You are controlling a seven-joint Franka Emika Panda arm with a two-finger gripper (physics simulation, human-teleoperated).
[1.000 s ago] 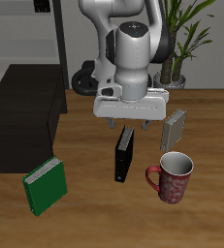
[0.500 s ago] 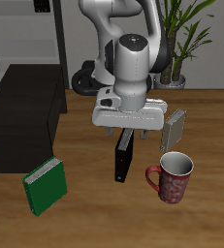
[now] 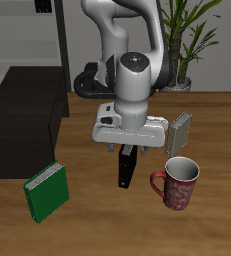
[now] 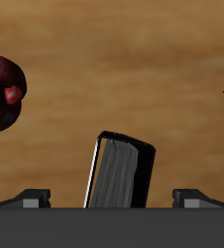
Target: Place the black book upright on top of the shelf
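The table looks like smooth brown wood. The black book has a shiny cover. The red mug looks glossy.

Across the exterior frames, only the arm moves. The gripper sinks steadily toward the centre of the frame, so its white body now sits lower than it did a second ago and covers the far end of the black book, which showed more fully before. The fingers, earlier hanging clear above that end of the book, now reach down to it, one on each side, with the jaws still spread apart. In the wrist view the black book stands between the two fingertips.
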